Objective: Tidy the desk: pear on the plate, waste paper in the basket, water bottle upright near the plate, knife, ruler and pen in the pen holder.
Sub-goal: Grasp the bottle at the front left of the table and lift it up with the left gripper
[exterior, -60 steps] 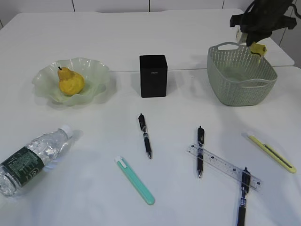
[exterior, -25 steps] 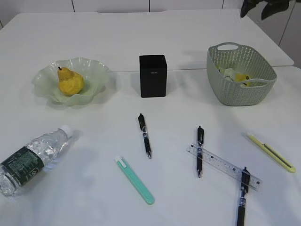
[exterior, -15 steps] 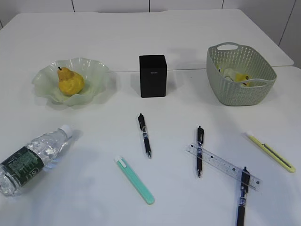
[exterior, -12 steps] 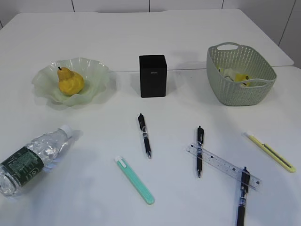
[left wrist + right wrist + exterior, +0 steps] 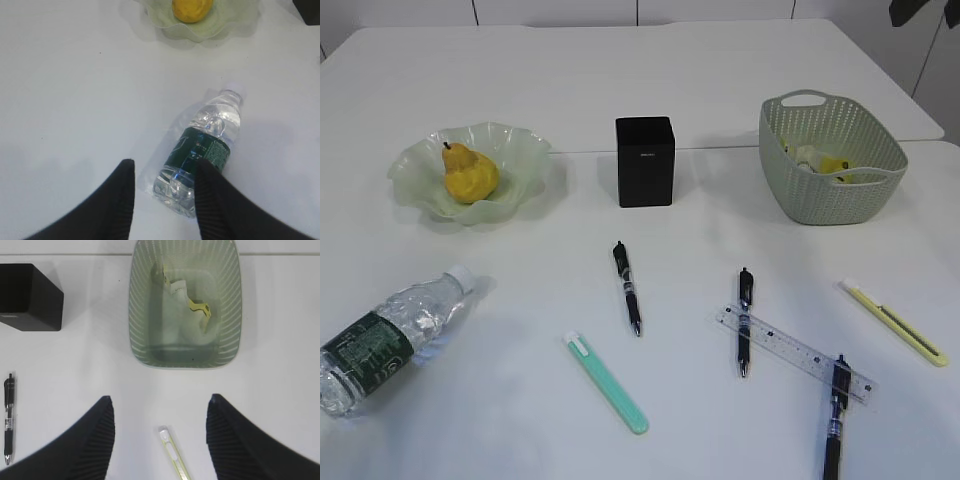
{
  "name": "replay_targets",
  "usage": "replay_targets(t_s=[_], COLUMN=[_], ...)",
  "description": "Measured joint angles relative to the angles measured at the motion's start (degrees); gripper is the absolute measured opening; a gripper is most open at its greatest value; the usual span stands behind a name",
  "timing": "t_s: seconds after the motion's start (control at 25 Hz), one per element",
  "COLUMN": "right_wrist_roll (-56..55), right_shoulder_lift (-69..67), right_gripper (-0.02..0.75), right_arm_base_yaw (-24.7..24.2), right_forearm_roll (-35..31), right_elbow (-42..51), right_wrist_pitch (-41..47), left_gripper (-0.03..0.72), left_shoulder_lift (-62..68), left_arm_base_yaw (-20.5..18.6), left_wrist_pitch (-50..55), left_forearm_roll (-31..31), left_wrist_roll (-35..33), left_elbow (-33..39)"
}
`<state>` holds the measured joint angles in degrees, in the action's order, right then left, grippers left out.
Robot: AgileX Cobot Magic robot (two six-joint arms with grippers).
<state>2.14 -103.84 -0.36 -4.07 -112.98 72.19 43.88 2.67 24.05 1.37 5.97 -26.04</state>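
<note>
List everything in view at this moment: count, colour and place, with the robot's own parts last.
desk: one, white, under everything.
plate: one, pale green, back left.
pear: one, yellow, on the plate.
pen holder: one, black, back centre.
basket: one, sage green, back right.
waste paper: white and yellow, in the basket.
water bottle: one, clear, lying front left.
pens: three, black, front.
ruler: one, clear, across two pens.
knives: one teal, front centre; one yellow, right.
left gripper: open above the bottle.
right gripper: open, near the basket.

Smooth white desk point(image 5: 720, 70), translucent glassy plate point(image 5: 520, 150), clear crinkled plastic water bottle point(image 5: 395, 335), perforated matt plastic basket point(image 5: 820, 195).
</note>
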Motion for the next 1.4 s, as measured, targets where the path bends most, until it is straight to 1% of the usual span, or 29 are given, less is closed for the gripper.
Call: replay_targets(t_s=[0.4, 0.6, 1.04, 1.16, 1.4], right_wrist_roll=[-2.1, -2.4, -2.5, -2.5, -2.5], right_shoulder_lift=[4.7, 7.1, 13.4, 15.6, 19.9], right_gripper=[0.461, 0.461, 0.460, 0.460, 0.460], right_arm_base_yaw=[0.0, 0.0, 0.0, 0.0, 0.0], right_forearm_roll=[0.2, -0.2, -0.9, -1.4, -1.6], right_elbow=[7.6, 13.5, 26.0, 27.9, 31.2], right_wrist_pitch=[-0.1, -0.2, -0.4, -0.5, -0.6], left_gripper=[0.275, 0.275, 0.275, 0.275, 0.275], left_shoulder_lift=[0.0, 0.0, 0.0, 0.0, 0.0], left_arm_base_yaw=[0.0, 0.0, 0.0, 0.0, 0.0], left_wrist_pitch=[2.5, 4.6, 12.6, 15.7, 18.6], left_forearm_roll=[0.0, 0.0, 0.0, 0.0, 0.0], left_wrist_roll=[0.0, 0.0, 0.0, 0.0, 0.0], left_elbow=[0.0, 0.0, -5.3, -6.7, -9.1])
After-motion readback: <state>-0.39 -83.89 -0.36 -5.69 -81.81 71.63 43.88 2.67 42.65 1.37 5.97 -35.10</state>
